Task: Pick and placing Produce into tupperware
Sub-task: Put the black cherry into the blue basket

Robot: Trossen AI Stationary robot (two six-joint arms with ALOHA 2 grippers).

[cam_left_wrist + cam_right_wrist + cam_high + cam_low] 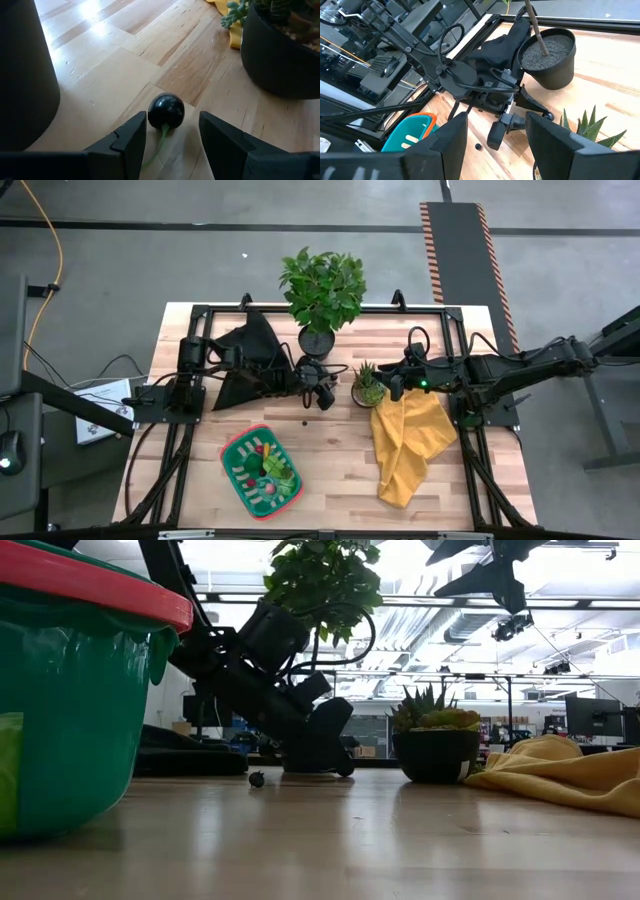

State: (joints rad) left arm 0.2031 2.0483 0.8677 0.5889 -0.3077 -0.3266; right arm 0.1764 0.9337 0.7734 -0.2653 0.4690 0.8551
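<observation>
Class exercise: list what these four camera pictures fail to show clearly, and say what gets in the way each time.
- Tupperware contents: low view, its wall hides them.
- Produce kinds: high view, too small.
- Small dark round piece: the stem runs behind a gripper finger in the left wrist picture.
- Leafy plant's pot: low view, the left arm blocks it.

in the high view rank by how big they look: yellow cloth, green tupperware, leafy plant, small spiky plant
1. Leafy plant and yellow cloth: similar, and the plant stands nearer the camera, so unranked.
2. Green tupperware.
3. Small spiky plant.
</observation>
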